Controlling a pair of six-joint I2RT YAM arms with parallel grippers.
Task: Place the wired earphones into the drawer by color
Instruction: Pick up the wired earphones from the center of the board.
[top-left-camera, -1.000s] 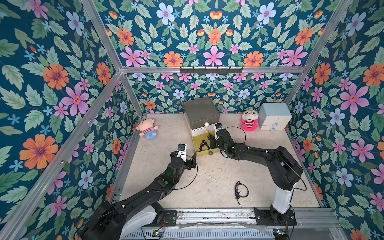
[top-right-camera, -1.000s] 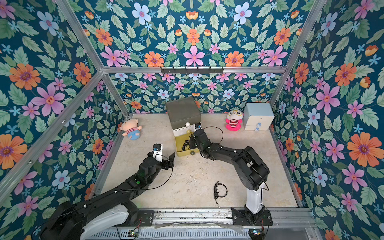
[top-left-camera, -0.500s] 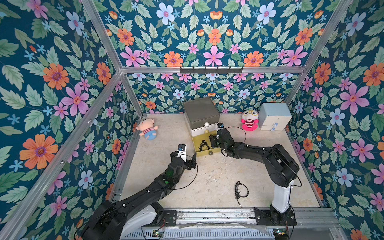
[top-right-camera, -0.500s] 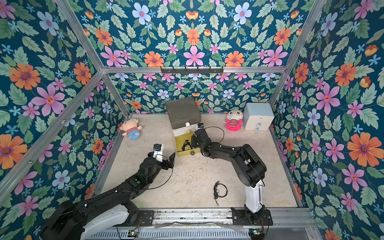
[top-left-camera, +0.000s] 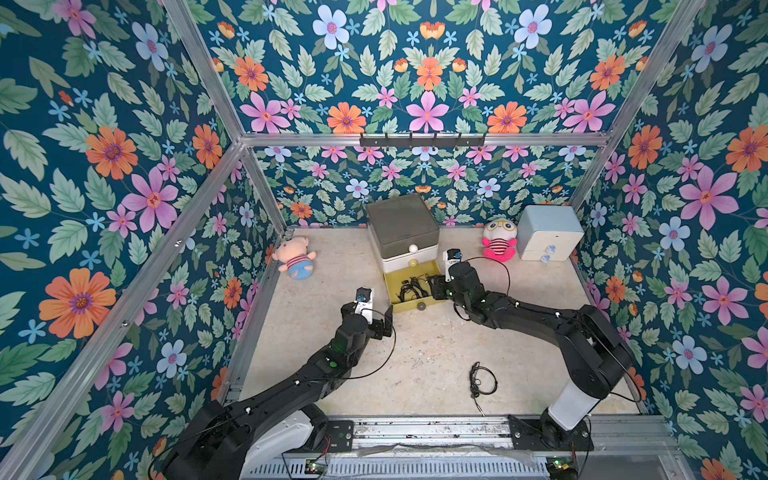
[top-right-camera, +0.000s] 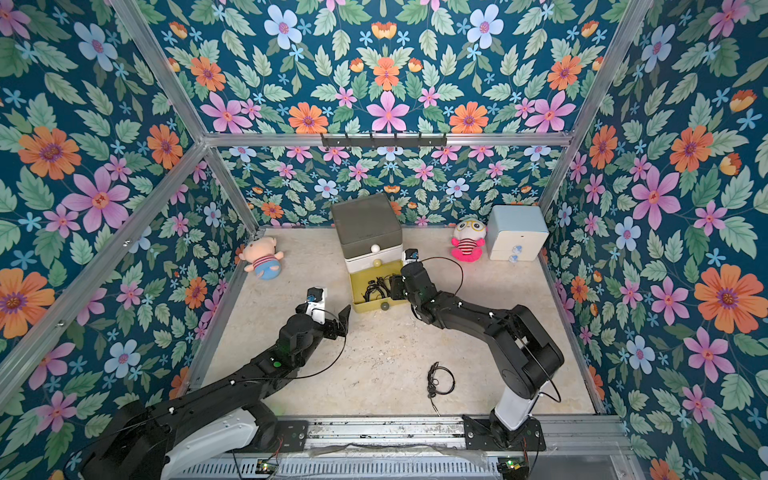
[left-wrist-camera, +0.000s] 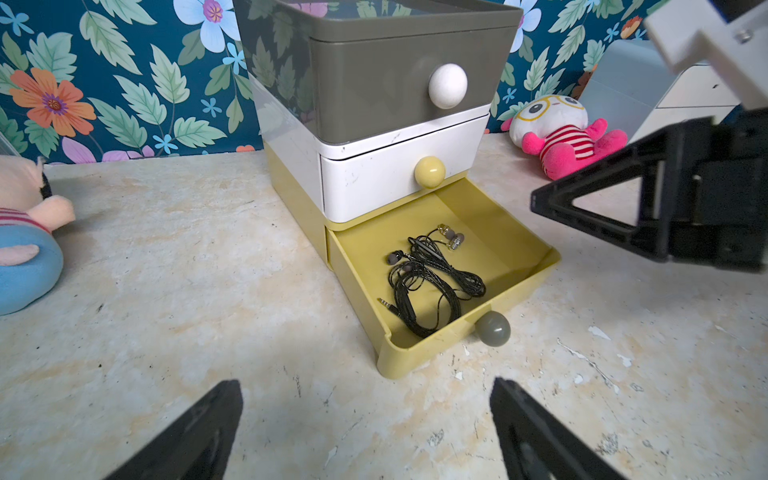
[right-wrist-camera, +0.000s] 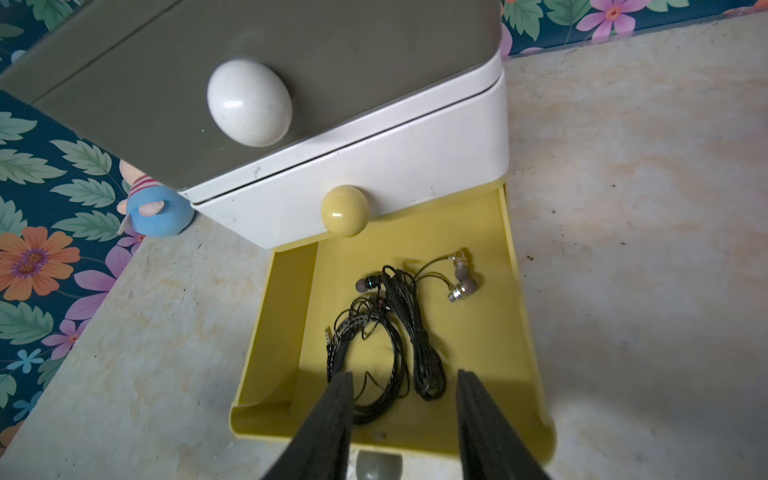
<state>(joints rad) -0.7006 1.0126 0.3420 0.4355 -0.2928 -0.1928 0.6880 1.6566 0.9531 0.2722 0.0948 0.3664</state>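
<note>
The beige surface (top-left-camera: 415, 353) is carrying a three-drawer unit (top-left-camera: 402, 226) whose yellow bottom drawer (left-wrist-camera: 515, 245) is standing pulled out. The left fingers (left-wrist-camera: 216, 415) are hovering wide apart in front of it. The right fingers (right-wrist-camera: 332, 407) are hanging parted and gripping nothing, above black earphones (left-wrist-camera: 432, 282) lying inside. Another black set (top-left-camera: 482, 380) is lying loose on the surface, well apart.

The left arm (top-left-camera: 316, 368) is extending forward and low from its base, and the left gripper (left-wrist-camera: 365, 386) is presenting its jaws fully apart with nothing between them. The right arm (top-left-camera: 540, 316) is reaching forward and inward with the elbow bent. The right gripper (right-wrist-camera: 404, 376) is pointing inward, its jaws standing partly apart and gripping nothing.
</note>
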